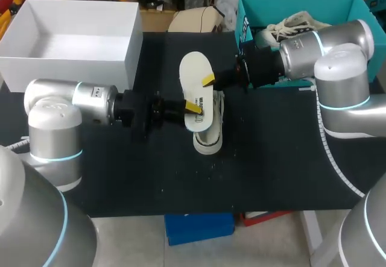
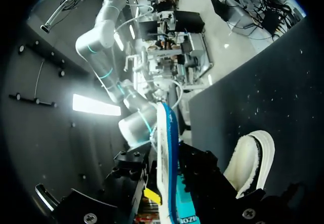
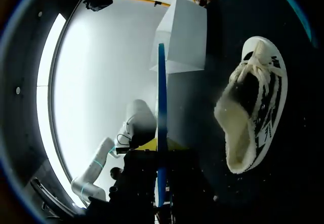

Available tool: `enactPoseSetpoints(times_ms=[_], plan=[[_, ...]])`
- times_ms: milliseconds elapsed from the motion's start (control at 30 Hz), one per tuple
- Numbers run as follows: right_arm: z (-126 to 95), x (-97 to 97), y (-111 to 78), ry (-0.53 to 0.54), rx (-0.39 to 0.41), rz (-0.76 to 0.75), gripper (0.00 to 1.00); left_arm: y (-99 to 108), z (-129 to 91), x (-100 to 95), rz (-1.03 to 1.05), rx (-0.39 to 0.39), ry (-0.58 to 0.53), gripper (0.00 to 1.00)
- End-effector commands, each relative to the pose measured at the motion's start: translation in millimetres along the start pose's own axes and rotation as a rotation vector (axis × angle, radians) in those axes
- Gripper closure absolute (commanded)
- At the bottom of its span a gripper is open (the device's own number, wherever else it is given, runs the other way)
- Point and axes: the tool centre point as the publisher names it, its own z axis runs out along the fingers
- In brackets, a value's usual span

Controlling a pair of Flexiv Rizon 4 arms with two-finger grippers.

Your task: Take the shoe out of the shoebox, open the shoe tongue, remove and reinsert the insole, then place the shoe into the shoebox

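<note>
One black table carries everything. An empty white shoebox sits at its far left, and a teal shoebox at its far right holds a second sneaker. The sneaker being worked on lies mid-table with neither gripper holding it. The insole hangs in the air just above it, pale face up.

The left gripper has its fingers drawn nearly together on the insole's near end. The right gripper pinches its side edge. That second grip probably holds, though the right wrist view leaves those fingers in shadow.

With both arms clamped on one thin, floppy piece, any move out of step could buckle it or wrench it from a grip. If one gripper releases before the other is firm, the insole drops. The loose sneaker may also slide or tip when the insole is pushed in, and the insole could fold at the collar.
</note>
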Motion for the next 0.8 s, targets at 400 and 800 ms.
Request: enactPoseSetpoints(times_ms=[400, 800], plan=[[0.9, 0.1, -0.1, -0.002, -0.001, 0.001, 1.0, -60.7, -58.6, -82.5, -0.24, 0.032, 1.127, 0.0], [0.9, 0.1, -0.1, -0.002, -0.001, 0.001, 1.0, -49.3, -46.0, -83.9, -0.181, -0.004, 1.291, 0.0]])
